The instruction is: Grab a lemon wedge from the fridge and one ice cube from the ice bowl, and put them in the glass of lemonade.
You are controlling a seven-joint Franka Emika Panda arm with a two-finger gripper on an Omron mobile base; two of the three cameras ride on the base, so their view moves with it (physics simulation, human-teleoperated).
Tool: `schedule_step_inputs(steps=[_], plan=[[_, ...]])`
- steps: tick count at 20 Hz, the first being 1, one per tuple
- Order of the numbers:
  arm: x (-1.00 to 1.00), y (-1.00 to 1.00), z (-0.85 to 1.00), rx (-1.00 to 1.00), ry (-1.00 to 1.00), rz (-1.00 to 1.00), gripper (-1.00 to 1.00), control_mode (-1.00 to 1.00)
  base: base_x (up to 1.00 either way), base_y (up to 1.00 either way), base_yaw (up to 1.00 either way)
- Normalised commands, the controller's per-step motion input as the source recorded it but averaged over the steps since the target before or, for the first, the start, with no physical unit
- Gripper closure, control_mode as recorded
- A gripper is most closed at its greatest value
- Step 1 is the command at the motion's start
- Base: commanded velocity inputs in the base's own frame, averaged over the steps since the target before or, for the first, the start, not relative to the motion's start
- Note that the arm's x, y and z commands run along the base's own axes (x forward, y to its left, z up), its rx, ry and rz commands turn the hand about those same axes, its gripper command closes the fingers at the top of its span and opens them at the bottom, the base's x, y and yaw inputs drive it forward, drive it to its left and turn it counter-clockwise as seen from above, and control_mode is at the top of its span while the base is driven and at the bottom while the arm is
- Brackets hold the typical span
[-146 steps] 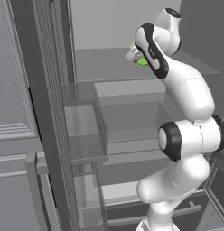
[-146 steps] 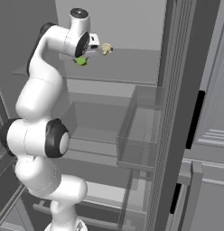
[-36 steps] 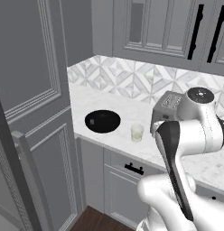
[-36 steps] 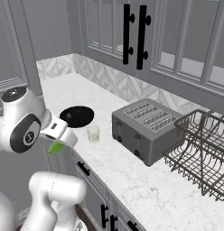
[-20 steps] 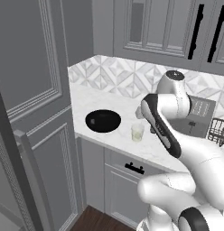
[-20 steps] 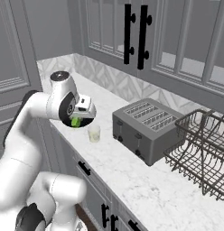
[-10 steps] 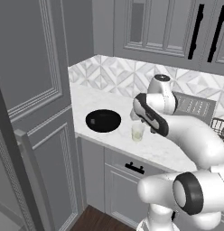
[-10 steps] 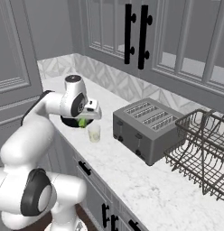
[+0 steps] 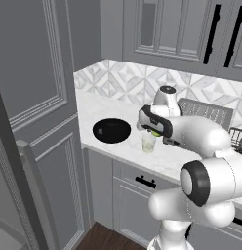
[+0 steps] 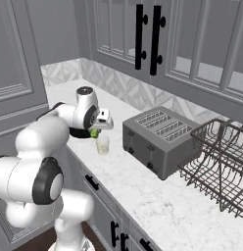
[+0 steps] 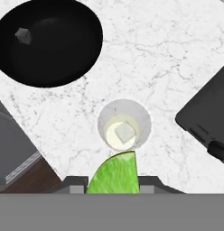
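Gripper [image 11: 113,191] clamped on the lemon wedge [image 11: 114,175], hanging just short of the glass [image 11: 124,124] on the counter [image 11: 168,67]. Just past the fingers sits the glass mouth, with a small pale cube already showing inside. Wedge tip pointing at the rim, but still needs to move over the glass before the drop. Ice bowl [image 9: 111,131] just left of the glass, one cube [image 11: 23,34] left in it. Toaster [image 10: 160,138] off to the right.

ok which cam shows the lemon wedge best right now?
Hand view: the lemon wedge is large and bright between the finger tips, just short of the glass of lemonade. Both base views show a green sliver at the gripper.
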Motion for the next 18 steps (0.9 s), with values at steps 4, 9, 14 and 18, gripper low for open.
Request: schedule_step_inputs(steps=[4, 9, 14, 18], plan=[[0.26, 0.00, -0.09, -0.01, 0.00, 0.00, 1.00, -1.00, 0.00, 0.00, 0.00], [0.05, 0.00, -0.07, 0.00, 0.00, 0.00, 1.00, -1.00, 0.00, 0.00, 0.00], [0.00, -0.02, 0.00, 0.00, 0.00, 0.00, 1.00, -1.00, 0.00, 0.00, 0.00], [0.39, 0.00, 0.00, 0.00, 0.02, 0.00, 1.00, -1.00, 0.00, 0.00, 0.00]])
